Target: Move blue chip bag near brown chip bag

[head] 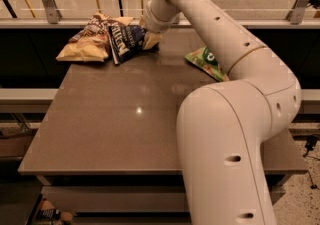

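The blue chip bag lies at the back left of the table, dark navy with white lettering. Its left edge touches or overlaps the brown chip bag, which has a dark brown middle and tan-yellow ends. My gripper is at the blue bag's right edge, low over the table and touching the bag. The arm reaches in from the lower right and arches over the table.
A green bag lies at the right of the brown table, partly behind my arm. A glass railing with metal posts runs just behind the table's back edge. My arm's large base link covers the table's front right.
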You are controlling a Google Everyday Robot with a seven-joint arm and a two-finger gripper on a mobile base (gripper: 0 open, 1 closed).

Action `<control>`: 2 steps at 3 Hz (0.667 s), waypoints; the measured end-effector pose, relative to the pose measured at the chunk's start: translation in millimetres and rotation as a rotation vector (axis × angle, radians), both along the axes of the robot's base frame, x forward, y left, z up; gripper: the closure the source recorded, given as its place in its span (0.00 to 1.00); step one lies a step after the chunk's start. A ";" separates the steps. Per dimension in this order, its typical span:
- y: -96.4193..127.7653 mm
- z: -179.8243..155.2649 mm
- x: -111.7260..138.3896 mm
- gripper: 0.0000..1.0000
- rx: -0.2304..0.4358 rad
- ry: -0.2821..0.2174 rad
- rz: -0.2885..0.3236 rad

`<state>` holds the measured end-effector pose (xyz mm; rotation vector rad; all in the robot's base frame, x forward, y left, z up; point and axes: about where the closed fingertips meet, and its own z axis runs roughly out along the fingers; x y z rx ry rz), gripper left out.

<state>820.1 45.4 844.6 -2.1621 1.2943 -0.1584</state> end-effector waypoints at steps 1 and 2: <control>2.0 -0.9 0.0 0.00 -0.001 0.005 0.003; 2.0 -0.2 0.0 0.00 -0.001 0.005 0.003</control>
